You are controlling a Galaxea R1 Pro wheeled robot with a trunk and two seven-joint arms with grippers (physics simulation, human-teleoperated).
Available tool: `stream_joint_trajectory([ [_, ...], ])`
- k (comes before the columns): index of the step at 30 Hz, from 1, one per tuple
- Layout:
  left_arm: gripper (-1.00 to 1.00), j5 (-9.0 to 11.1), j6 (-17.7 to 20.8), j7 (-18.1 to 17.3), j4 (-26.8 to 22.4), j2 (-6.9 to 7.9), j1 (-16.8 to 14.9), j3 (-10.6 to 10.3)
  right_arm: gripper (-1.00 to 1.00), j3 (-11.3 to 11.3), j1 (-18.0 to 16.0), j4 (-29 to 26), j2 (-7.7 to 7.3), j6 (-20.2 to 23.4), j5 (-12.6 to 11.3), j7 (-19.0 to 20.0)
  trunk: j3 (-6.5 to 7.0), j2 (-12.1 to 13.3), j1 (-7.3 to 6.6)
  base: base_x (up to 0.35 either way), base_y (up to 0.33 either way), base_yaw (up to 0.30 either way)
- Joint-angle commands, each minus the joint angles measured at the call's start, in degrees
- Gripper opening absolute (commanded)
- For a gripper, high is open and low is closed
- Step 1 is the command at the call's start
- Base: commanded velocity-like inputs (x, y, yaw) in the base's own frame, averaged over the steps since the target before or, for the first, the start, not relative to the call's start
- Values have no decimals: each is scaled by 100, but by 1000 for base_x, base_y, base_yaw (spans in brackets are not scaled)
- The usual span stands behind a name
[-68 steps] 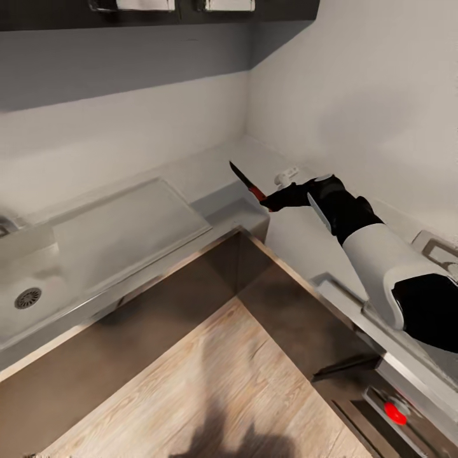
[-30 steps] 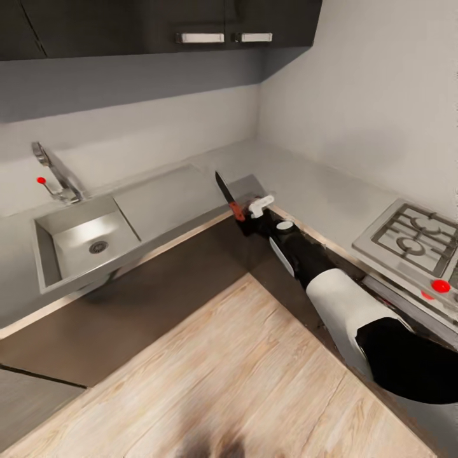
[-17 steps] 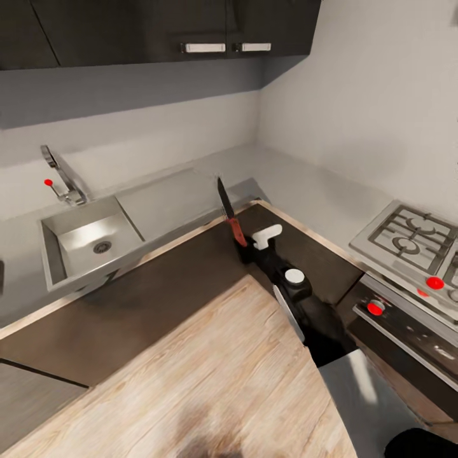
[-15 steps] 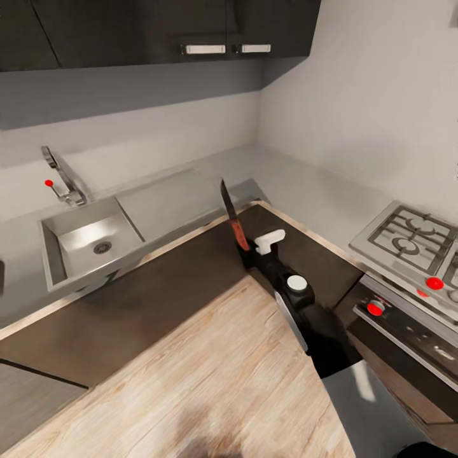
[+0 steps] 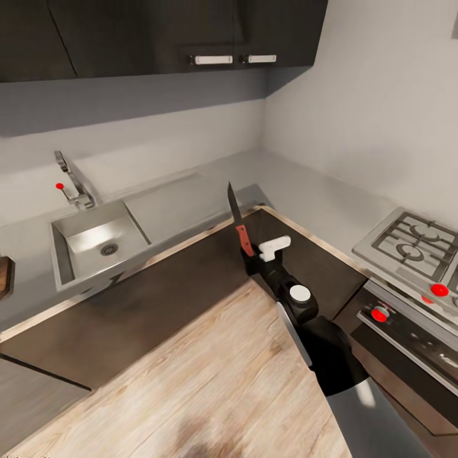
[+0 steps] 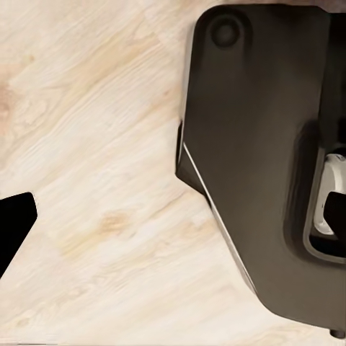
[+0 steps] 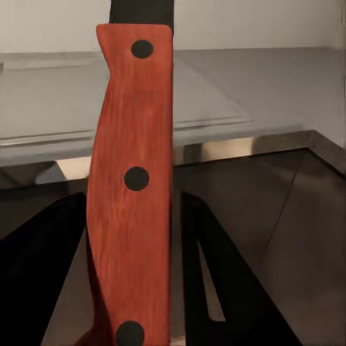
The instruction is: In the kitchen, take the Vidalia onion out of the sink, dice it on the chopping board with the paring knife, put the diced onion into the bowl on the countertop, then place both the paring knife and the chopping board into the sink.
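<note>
- Your right claw is clenched on the paring knife, gripping it low on the red handle; the right wrist view shows that handle upright between the two dark fingers, with three black rivets along it.
- The knife's long axis stands almost vertical: the dark blade tip points up toward 12 o'clock, leaning slightly to 11, with the handle at the bottom.
- In the head view the knife hangs in the air in front of the corner of the surface, over the dark cabinet fronts, touching nothing but the claw.
- The sink lies well apart from the knife, toward 9 o'clock of it, with the tap behind the basin and the drainboard between basin and knife.
- A dark brown edge of the chopping board shows at the far left of the head view, on the surface beyond the sink.
- A gas hob sits toward 3 o'clock of the knife.
- Your left claw: you cannot tell its state; the left wrist view shows wood floor and a dark part of the robot's body.
</note>
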Motion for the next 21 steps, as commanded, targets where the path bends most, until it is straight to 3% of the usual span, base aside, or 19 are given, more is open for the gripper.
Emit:
stream_joint_trajectory([
  [1,100,108,-7,35,-13,12,2,-50,-100,1,-3,-15,5,35,-6,-52,0,-10,4,0,0,139],
  [7,100,413,-9,32,-7,29,3,0,-100,22,-1,-18,44,37,-37,-291,51,-10,4,0,0,156],
  [21,100,442,-7,32,5,30,1,106,-100,25,24,-19,51,37,-48,-312,167,-10,4,0,7,168],
])
